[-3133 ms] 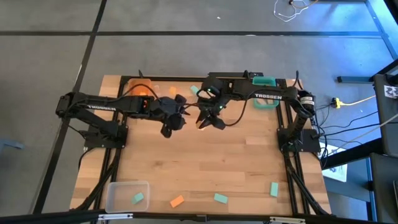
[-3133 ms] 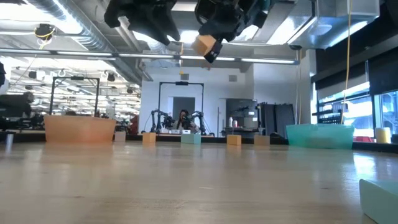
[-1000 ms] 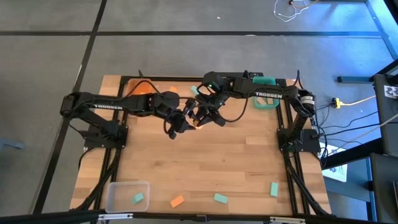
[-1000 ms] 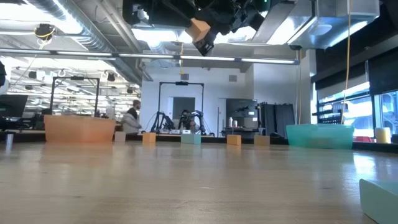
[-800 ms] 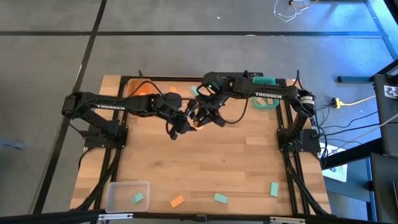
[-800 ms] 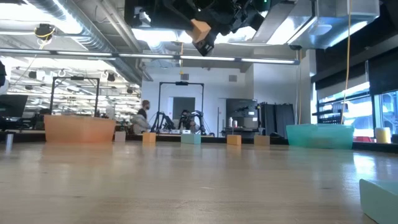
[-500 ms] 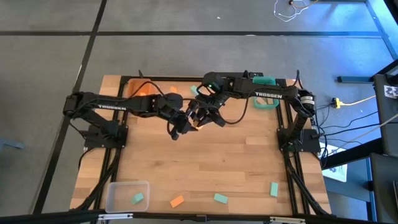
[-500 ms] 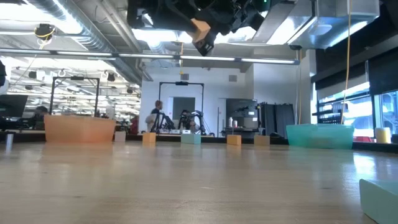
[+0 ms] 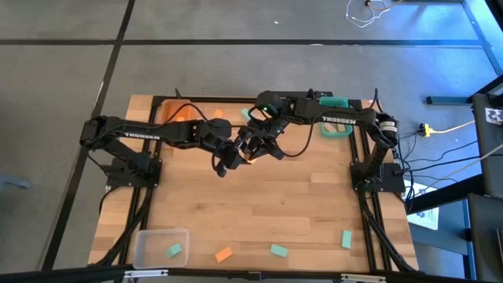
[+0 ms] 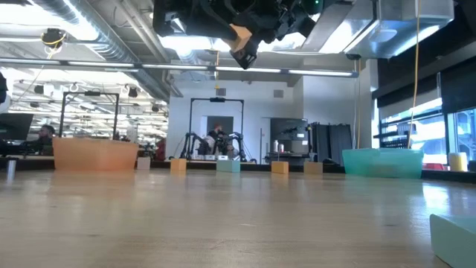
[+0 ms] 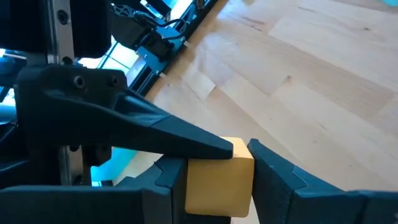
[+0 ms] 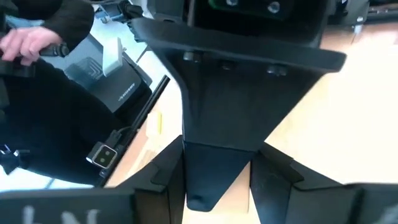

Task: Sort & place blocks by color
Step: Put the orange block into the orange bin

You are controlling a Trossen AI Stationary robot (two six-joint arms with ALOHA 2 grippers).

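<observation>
wooden block (image 11: 219,185) half hidden between both pincers (image 9: 245,152) midair.

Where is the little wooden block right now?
The wooden block is up in the air over the far middle of the table, between the left gripper and the right gripper.

- The two grippers meet in the upper middle of the high view, left gripper (image 9: 228,161) just left of right gripper (image 9: 253,149)
- A block (image 11: 219,185) sits between them
- Four blocks (image 9: 224,254) lie along the bottom, one in the bin (image 9: 149,236) at lower left
</observation>
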